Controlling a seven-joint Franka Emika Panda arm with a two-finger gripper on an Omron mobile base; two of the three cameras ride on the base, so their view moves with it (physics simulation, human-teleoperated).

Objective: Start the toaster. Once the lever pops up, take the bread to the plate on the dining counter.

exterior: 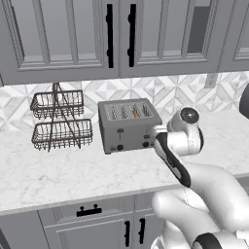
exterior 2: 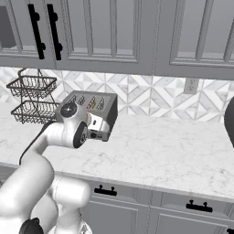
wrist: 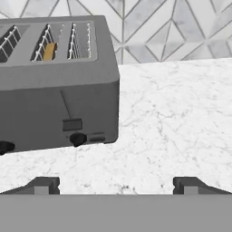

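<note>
Gripper (wrist: pixel 116 185) spread wide, holding nothing, low over counter (wrist: pixel 172 118), facing backsplash. Toaster (wrist: pixel 54 86) lies ahead and left of hand, near but apart; its long axis runs left-right. Right-hand lever (wrist: pixel 72 124) sits left of finger line, low on front face. Bread (wrist: pixel 50 50) down in slot on top. Judgement: hand must shift left to meet lever.

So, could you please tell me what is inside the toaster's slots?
One slot of the toaster holds the bread, sunk among the wires; its lower part is hidden. The other slots look empty.
</note>
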